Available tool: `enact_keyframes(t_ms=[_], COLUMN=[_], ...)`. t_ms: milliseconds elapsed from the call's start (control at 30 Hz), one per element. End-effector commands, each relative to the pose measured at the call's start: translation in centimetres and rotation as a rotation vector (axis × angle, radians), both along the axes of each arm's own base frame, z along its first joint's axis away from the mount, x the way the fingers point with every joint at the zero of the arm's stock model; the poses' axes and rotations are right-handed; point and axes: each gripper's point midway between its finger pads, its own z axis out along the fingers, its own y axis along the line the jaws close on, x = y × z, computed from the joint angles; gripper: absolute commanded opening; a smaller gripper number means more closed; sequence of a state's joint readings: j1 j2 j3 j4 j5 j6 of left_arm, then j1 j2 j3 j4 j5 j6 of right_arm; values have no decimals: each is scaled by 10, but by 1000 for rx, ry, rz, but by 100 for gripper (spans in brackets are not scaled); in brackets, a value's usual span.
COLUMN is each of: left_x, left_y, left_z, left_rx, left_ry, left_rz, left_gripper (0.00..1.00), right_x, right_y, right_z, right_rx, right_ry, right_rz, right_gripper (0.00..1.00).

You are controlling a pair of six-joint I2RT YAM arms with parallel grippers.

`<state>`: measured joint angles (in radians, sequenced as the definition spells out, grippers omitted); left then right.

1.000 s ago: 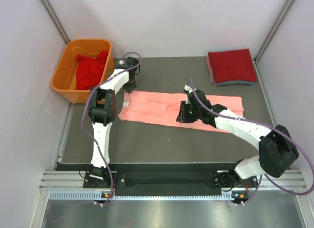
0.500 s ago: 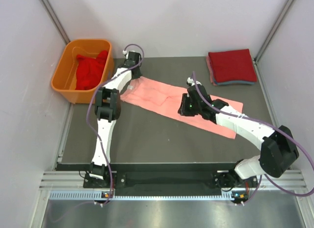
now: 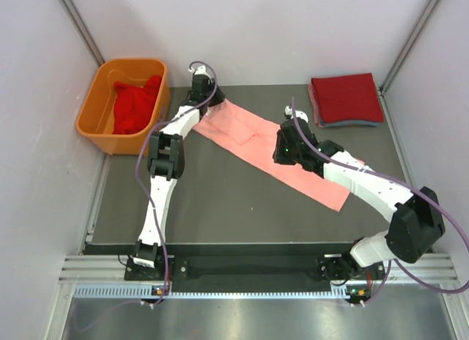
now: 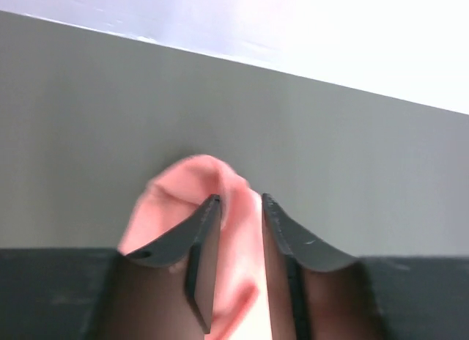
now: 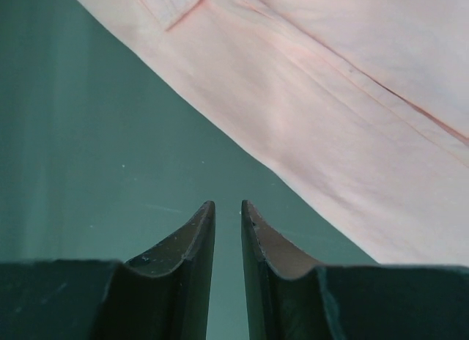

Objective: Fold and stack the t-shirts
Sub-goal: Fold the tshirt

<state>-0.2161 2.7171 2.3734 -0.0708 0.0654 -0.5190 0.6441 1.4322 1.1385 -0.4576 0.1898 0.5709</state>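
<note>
Salmon-pink t-shirt (image 3: pixel 253 141) lies flat, folded into a long diagonal strip.

Bright even light, soft shadows (left wrist view blurred)

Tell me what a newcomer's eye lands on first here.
A salmon-pink t-shirt stretched diagonally across the dark table, its far end between the parted jaws of the left gripper. Then the orange tub holding red cloth far left, and a folded red-topped stack far right.
</note>
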Motion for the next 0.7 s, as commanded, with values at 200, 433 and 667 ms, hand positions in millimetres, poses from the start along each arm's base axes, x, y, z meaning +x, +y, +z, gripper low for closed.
enact_keyframes(t_ms=[200, 433, 667], left_x=[-77, -248, -395], left_y=[-33, -130, -256], left_z=[168, 154, 113], left_rx=[-57, -208, -240], left_ry=[-122, -4, 84], left_rz=[-194, -404, -641], left_gripper=[41, 39, 39], right_x=[-27, -52, -88], right_y=[-44, -94, -134], right_z=[10, 58, 127], right_rx=[-44, -32, 55], right_ry=[-48, -109, -253], right_rz=[-44, -182, -250], right_gripper=[23, 24, 26])
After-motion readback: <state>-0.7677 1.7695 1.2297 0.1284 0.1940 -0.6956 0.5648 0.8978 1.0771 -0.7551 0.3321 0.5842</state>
